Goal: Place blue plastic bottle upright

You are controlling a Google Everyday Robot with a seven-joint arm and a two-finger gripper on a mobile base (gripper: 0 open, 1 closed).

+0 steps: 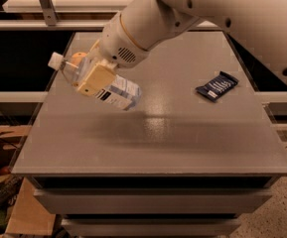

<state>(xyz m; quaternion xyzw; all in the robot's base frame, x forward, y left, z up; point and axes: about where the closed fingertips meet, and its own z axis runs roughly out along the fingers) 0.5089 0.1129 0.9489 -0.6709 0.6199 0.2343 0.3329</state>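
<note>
The blue plastic bottle (114,91) is clear and pale bluish, with a white cap (56,60) at its upper left and a white-blue label. It is tilted, cap up to the left and base down to the right, held above the left part of the grey table (153,138). My gripper (91,76) is shut on the bottle's middle, its yellowish fingers (97,79) clamped across the body. The white arm reaches in from the upper right.
A flat dark-blue snack wrapper (217,86) lies on the right side of the table. Drawers sit under the table's front edge. A cardboard box (29,212) and clutter are on the floor at lower left. Another table stands behind.
</note>
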